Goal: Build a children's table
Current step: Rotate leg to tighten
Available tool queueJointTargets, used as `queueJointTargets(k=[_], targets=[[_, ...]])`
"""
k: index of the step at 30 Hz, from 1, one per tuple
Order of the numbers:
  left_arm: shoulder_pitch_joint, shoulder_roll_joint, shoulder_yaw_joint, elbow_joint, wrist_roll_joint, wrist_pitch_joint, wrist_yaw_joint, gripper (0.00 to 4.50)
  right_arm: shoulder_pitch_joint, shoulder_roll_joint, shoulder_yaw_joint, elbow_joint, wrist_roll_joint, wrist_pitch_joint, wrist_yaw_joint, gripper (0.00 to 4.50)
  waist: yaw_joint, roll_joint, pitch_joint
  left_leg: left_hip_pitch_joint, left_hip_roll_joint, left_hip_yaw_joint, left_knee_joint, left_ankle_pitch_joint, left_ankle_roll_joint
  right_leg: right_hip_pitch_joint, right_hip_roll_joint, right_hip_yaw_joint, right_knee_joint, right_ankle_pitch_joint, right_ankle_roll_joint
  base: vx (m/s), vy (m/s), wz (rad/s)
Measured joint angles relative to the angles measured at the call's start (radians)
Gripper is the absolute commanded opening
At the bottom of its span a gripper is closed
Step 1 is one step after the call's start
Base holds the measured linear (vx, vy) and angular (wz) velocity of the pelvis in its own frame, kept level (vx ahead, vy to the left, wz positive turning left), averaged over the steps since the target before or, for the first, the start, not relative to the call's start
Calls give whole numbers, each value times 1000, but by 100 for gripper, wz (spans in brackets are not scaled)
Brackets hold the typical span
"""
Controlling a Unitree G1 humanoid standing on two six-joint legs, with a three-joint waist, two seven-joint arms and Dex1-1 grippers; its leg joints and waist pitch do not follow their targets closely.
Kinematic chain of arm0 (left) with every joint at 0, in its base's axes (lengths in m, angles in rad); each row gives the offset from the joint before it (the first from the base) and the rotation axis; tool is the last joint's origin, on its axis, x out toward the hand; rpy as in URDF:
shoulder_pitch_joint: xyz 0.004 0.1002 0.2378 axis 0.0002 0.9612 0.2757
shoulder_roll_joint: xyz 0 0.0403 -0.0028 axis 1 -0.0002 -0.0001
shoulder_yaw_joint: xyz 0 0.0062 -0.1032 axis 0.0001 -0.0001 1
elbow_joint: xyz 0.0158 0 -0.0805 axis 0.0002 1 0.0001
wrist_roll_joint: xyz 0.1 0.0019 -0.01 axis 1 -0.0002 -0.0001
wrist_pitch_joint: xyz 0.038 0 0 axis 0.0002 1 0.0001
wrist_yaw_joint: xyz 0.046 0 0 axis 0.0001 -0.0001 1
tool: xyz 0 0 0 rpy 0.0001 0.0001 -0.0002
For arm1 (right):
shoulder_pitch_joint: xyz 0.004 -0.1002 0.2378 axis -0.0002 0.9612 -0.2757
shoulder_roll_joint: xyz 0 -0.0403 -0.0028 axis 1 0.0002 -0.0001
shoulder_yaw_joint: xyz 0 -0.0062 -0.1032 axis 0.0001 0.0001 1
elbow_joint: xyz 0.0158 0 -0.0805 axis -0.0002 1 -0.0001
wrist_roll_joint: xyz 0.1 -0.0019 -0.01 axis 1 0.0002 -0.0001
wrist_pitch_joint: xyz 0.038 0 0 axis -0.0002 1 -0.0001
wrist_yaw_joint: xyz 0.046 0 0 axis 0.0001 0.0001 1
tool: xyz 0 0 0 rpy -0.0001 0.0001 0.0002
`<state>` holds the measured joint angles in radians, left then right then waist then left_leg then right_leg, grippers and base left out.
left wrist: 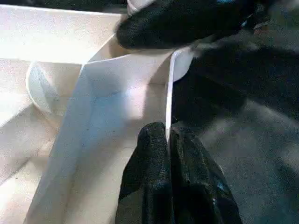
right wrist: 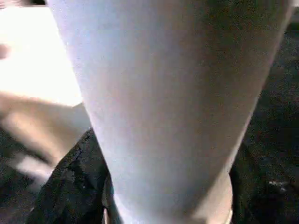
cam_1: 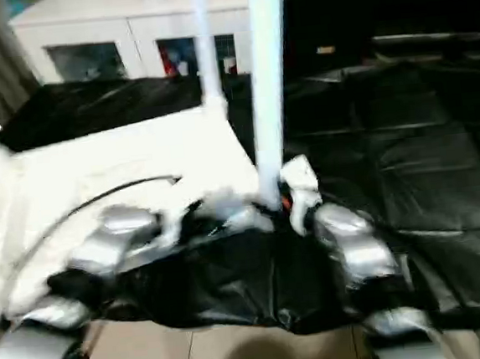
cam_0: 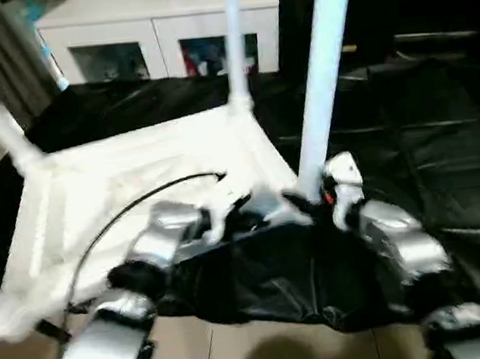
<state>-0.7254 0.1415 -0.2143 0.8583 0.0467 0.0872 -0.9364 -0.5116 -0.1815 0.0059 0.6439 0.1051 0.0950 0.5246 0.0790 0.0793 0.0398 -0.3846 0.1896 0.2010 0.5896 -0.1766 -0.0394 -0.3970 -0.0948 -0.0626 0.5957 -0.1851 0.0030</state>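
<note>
The children's table lies upside down on a black sheet, its white square top (cam_0: 139, 180) showing the ribbed underside. Four white legs stand up from corner sockets: one at the near right corner (cam_0: 323, 71), one at the far corner (cam_0: 233, 37), one leaning at the left (cam_0: 0, 125), and one at the near left corner. My left gripper (left wrist: 167, 140) is shut on the thin upright rim wall (left wrist: 169, 93) of the top, close to the near right corner. My right gripper (cam_0: 313, 198) is shut on the base of the near right leg (right wrist: 163, 93), with a black finger (right wrist: 70, 182) pressed against its side.
A white cabinet with glass doors (cam_0: 160, 35) stands behind the table. The black sheet (cam_0: 404, 131) spreads far to the right. Tan floor (cam_0: 238, 348) lies in front, a grey curtain (cam_0: 1, 49) hangs at the far left, and a black cable (cam_0: 141, 196) arcs over the top.
</note>
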Motion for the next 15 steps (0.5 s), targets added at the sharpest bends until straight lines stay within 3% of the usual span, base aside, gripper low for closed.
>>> queueJointTargets(k=[6, 7, 8, 12, 15], targets=[[-39, -75, 6, 64, 11, 0, 123, 0, -43, 62, -37, 72, -20, -34, -197, 275, 3, 3, -2, 0, -2, 0, 0, 0, 0, 2, -1, 1, -1, 1, -1, 0, 0, 0], [-41, -76, 6, 68, 11, -2, 123, 0, -42, 63, -39, 77, -21, -43, -195, 331, 4, 4, -2, 0, -2, 0, 0, 0, 0, 2, -1, 1, -1, 1, -2, 0, 0, 0], [-44, -77, 6, 75, 11, -7, 122, 0, -42, 63, -43, 79, -20, -49, -192, 345, 5, 5, -3, 0, -2, 0, 0, 0, 0, 2, -1, 1, -1, 1, -2, 0, 0, 0], [-47, -69, 8, 84, 11, -21, 112, 0, -37, 59, -50, 74, -11, -53, -132, 380, 4, 5, -3, 0, -2, 0, 0, 0, 0, 2, -1, 0, -1, 2, -2, 0, 0, 0], [-39, -46, 11, 71, 7, -28, 51, 0, -23, 21, -24, 52, -4, -58, -22, 388, 1, 5, -3, -1, -1, 0, -2, 0, 0, 0, -1, -1, -1, 2, -2, 0, 0, 0]])
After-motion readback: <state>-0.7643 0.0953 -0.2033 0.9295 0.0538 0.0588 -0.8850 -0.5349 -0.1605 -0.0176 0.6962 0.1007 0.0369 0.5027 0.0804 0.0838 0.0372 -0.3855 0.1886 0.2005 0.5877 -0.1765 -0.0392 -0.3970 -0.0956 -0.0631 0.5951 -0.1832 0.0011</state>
